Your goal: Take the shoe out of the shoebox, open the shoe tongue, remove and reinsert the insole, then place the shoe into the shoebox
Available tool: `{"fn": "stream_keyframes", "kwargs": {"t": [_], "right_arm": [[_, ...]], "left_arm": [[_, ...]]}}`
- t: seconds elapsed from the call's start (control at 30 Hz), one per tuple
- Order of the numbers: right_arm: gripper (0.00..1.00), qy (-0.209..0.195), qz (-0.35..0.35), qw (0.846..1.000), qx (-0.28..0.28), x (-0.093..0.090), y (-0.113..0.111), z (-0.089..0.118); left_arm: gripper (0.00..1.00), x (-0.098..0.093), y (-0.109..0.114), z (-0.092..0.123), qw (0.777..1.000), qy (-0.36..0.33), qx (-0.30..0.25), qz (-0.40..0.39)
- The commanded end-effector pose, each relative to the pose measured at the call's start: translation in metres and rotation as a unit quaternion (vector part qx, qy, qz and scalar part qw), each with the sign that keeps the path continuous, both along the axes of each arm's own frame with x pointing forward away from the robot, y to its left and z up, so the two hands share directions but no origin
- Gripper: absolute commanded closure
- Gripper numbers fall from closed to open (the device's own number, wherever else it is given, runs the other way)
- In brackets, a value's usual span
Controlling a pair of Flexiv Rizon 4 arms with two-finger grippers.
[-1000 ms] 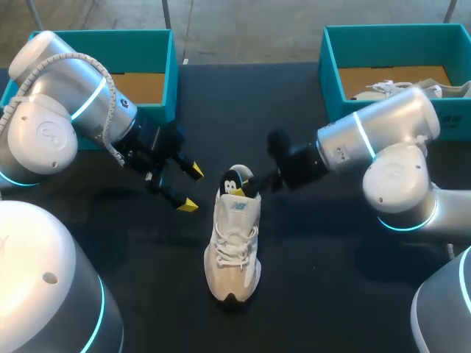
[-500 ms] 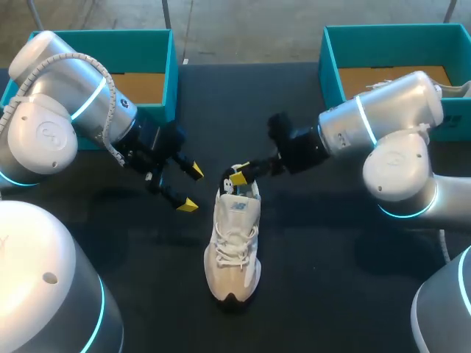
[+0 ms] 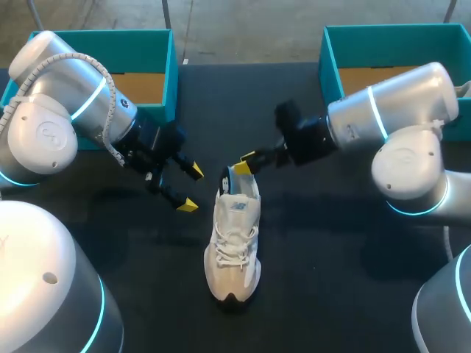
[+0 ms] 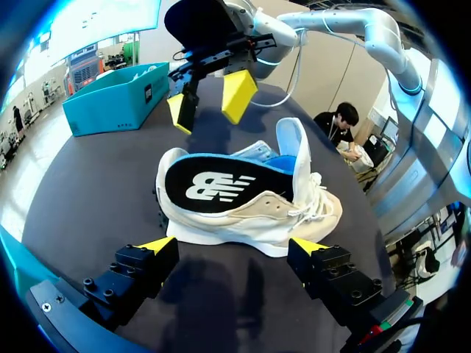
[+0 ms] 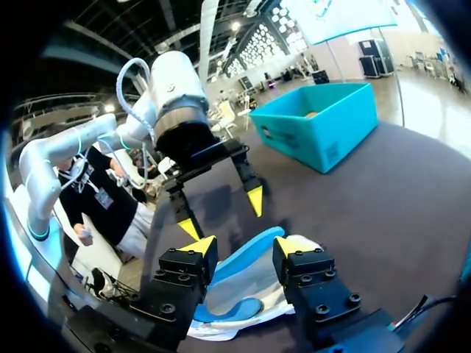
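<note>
**A:** Slippage is what's worrying me. The white sneaker [image 3: 234,250] is sitting upright on the black table [image 3: 331,257] between the two arms, out of either box, and nothing is pinning it down.

**B:** What are the grippers doing?

**A:** The right gripper [image 3: 244,163] is hovering just above the heel opening. Its fingers are standing moderately apart and holding nothing. The left gripper [image 3: 191,188] is waiting near the shoe's left side, spread wide and also empty.

**B:** And the insole?

**A:** The blue-edged insole [image 4: 210,187] is sticking partly out, with its heel end tilting over the collar toward the left arm. The tongue [image 4: 293,147] is standing up behind it.

**B:** So what's going wrong if the right arm comes down?

**A:** I'm guessing it's aiming for that raised edge. If it's pinching only the thin rim, the foam is probably folding and slipping free. If it's pulling or pushing with the shoe unbraced, the whole sneaker is likely sliding or tipping onto its side.

**B:** Anything else?

**A:** Both sets of yellow tips are working close to the same heel, so a collision is looking possible if the left one closes in.
</note>
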State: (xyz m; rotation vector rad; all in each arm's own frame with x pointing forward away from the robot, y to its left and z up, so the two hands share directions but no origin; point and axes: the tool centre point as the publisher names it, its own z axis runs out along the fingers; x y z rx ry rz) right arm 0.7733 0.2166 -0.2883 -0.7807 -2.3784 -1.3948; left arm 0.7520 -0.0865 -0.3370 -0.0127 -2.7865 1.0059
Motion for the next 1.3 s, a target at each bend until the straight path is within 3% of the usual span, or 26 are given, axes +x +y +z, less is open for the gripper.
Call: {"fn": "stream_keyframes", "kwargs": {"t": [0.03,0.2,0.4,0.5,0.6,0.7,0.9,1.0,1.17,1.3], "right_arm": [[0.47,0.016,0.009,1.000,0.004,-0.004,0.002,-0.009],[0.40,0.033,0.011,0.999,0.004,-0.019,0.007,-0.006],[0.43,0.068,0.002,0.998,-0.010,-0.024,0.012,-0.007],[0.50,0.098,-0.023,0.995,-0.012,-0.030,0.016,-0.003],[0.45,0.110,-0.042,0.993,-0.025,-0.033,0.019,0.003],[0.40,0.107,-0.066,0.992,-0.028,-0.033,0.020,0.010],[0.47,0.110,-0.102,0.984,-0.092,-0.034,0.027,0.019],[0.46,0.105,-0.123,0.981,-0.108,-0.035,0.029,0.018],[0.32,0.102,-0.151,0.972,-0.145,-0.033,0.030,0.016],[0.26,0.106,-0.161,0.966,-0.171,-0.033,0.033,0.014]], "left_arm": [[0.00,0.000,0.000,0.000,1.000,0.000,0.001,0.000],[0.00,0.000,0.000,0.000,1.000,0.000,0.001,0.000],[0.00,0.000,0.000,0.000,1.000,0.000,0.001,0.000],[0.00,0.000,0.000,0.000,1.000,0.000,0.001,0.000],[0.00,0.000,0.000,0.000,1.000,0.000,0.001,0.000],[0.00,0.000,0.000,0.000,1.000,0.000,0.001,0.000],[0.00,0.000,0.000,0.000,1.000,0.000,0.001,0.000],[0.00,0.000,0.000,0.000,1.000,0.000,0.001,0.000],[0.00,0.000,0.000,0.000,1.000,0.000,0.001,0.000],[0.00,0.000,0.000,0.000,1.000,0.000,0.001,0.000]]}}
